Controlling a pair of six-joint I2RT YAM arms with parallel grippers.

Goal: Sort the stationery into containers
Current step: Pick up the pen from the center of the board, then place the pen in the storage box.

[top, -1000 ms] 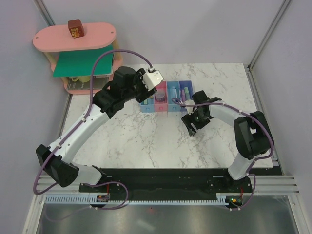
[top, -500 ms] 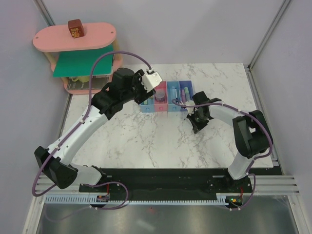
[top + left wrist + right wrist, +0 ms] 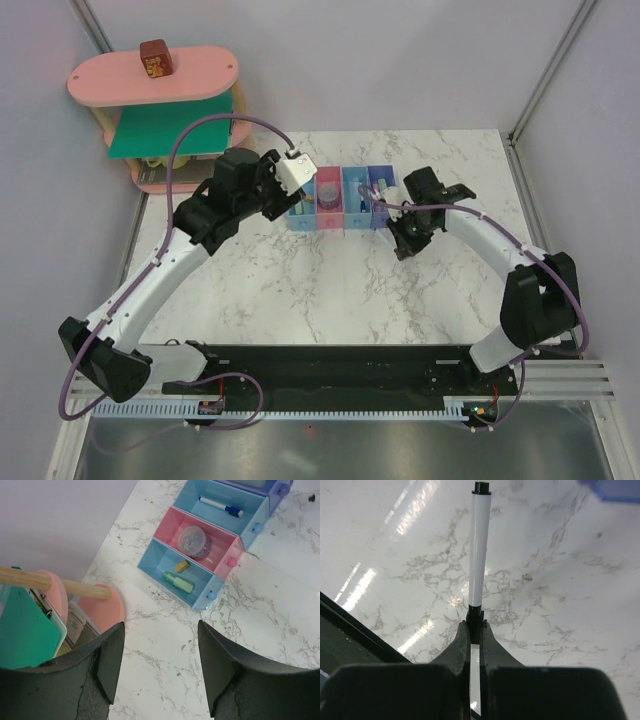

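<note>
Right wrist view, centre: right gripper (image 3: pixel 475 625) pinched shut on a pen (image 3: pixel 479 545), probably clear of the table (image 3: pixel 560 580); left gripper (image 3: pixel 159 645) stands open, empty, bins (image 3: pixel 220 582) upper right.

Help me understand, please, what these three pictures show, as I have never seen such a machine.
These are two robot arms bolted to a marble table. The wide picture looks down from above: the left arm on the left, the right arm on the right. The other two come from small cameras on the wrists. On the table stands a row of four joined bins, a green bar among the things inside; at the far left is a pink shelf with a brown block on top. The left fingers, two per arm, are open and empty, near the bins. The right fingers are shut on a white pen with a black tip.
</note>
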